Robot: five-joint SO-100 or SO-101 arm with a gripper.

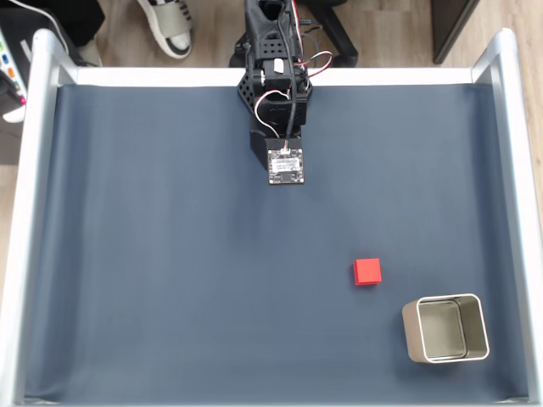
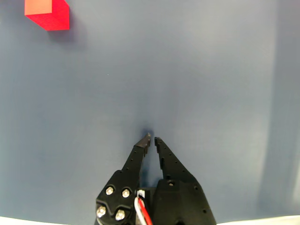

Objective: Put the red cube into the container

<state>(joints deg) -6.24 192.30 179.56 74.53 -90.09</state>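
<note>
The red cube [image 1: 367, 271] lies on the dark blue mat, right of centre in the fixed view, and shows at the top left corner of the wrist view [image 2: 47, 14]. The container [image 1: 445, 328], a square silvery tin, stands upright and open-topped at the front right, a short way from the cube, with nothing inside. My arm [image 1: 284, 127] is folded back at the far edge of the mat, well away from both. In the wrist view my gripper [image 2: 151, 138] hovers over bare mat, its black fingers [image 2: 138, 157] closed tip to tip with nothing between them.
Silver frame rails run along the left [image 1: 25, 212], far [image 1: 153, 76] and right [image 1: 517, 170] sides of the mat. A person's sandalled foot [image 1: 170, 25] rests on the wooden floor beyond the far rail. A circuit board [image 1: 285, 164] sits on the wrist.
</note>
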